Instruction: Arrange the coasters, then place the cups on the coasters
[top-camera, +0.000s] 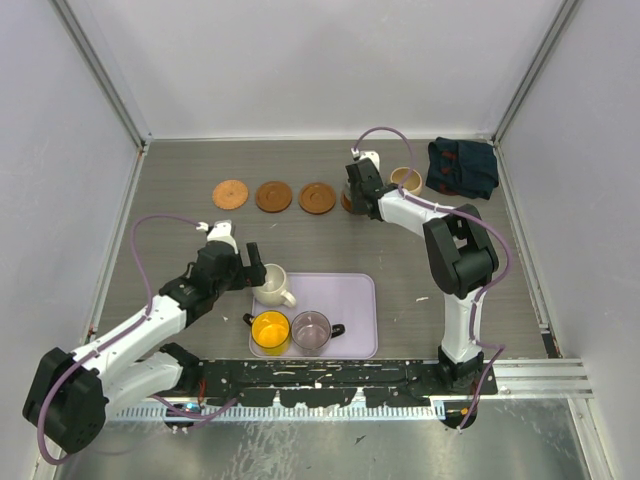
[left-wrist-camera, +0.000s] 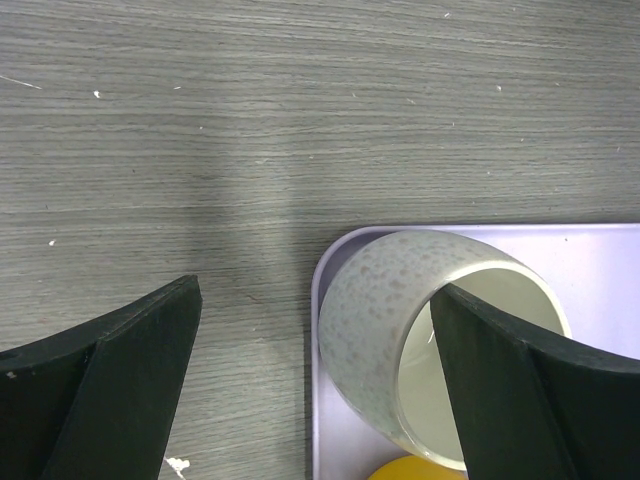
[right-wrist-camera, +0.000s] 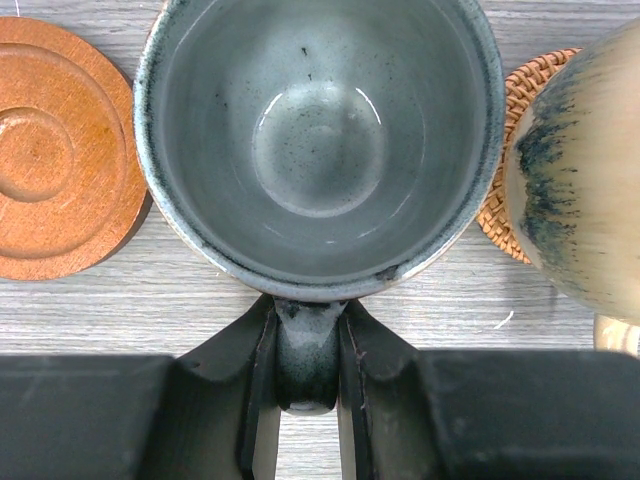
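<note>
Grey-green cup (right-wrist-camera: 318, 140) — upright in the far coaster row, between a wooden coaster (right-wrist-camera: 55, 150) and the beige cup (right-wrist-camera: 590, 180), which stands on a woven coaster (right-wrist-camera: 515, 150). Right gripper (right-wrist-camera: 305, 345): narrowed onto the cup's handle, pinching it. A brown rim peeks from beneath the cup; whether it is seated cannot be told. Advice: centre the base on its disc, keep it level, free the handle straight back — clear of the beige neighbour. Left gripper (left-wrist-camera: 315, 290): fully spread, empty, straddling the wall of the cream cup (left-wrist-camera: 390, 330) on the lavender tray (left-wrist-camera: 600, 250).
</note>
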